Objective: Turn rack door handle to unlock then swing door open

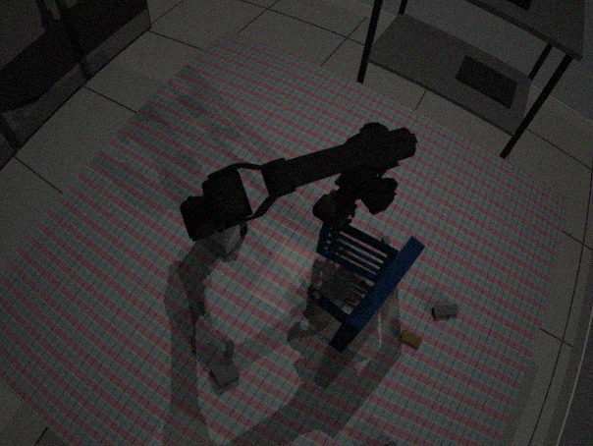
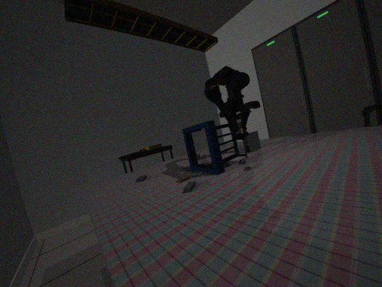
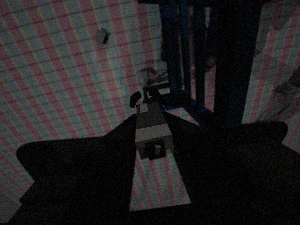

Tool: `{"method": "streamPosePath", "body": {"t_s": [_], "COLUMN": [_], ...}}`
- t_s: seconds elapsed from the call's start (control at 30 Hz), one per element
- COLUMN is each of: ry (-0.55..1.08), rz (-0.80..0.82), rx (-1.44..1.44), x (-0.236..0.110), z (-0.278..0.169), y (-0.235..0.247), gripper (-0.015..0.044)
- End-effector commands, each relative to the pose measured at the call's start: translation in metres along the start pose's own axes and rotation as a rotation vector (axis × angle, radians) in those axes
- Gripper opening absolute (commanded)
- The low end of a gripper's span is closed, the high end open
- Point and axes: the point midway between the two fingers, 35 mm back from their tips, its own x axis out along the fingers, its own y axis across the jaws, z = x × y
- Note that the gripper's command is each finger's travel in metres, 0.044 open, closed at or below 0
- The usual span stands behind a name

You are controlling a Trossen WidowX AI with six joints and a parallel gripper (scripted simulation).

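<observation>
The blue rack frame [image 1: 380, 293] [image 2: 215, 152] stands upright on the checked cloth. Its barred blue door [image 1: 368, 237] [image 2: 230, 157] [image 3: 173, 54] stands swung far out from the frame, on the arm's side; the exact angle is hard to read. My gripper [image 1: 339, 222] [image 2: 239, 127] [image 3: 149, 117] is at the door's free edge, shut on the grey handle [image 3: 154, 130], which sits between the fingers in the wrist view. The dark arm hides the handle in the top view. The dim light leaves the handle's turn unclear.
A grey block [image 1: 445, 310] [image 2: 189, 186] and an orange block [image 1: 411, 339] [image 2: 183, 179] lie beyond the frame. Another grey block [image 1: 224, 375] lies apart, at the lower left in the top view. A grey box [image 2: 254, 142] stands behind the gripper in the exterior view.
</observation>
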Motion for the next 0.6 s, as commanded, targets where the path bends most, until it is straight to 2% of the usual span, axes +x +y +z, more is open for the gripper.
{"method": "streamPosePath", "body": {"t_s": [0.0, 0.27, 0.57], "ry": [0.005, 0.004, 0.004], "rz": [-0.001, 0.000, 0.001], "rx": [0.076, 0.203, 0.214], "x": [0.001, 0.000, 0.000], "z": [0.003, 0.008, 0.008], "y": [0.008, 0.026, 0.027], "gripper": [0.0014, 0.0014, 0.0014]}}
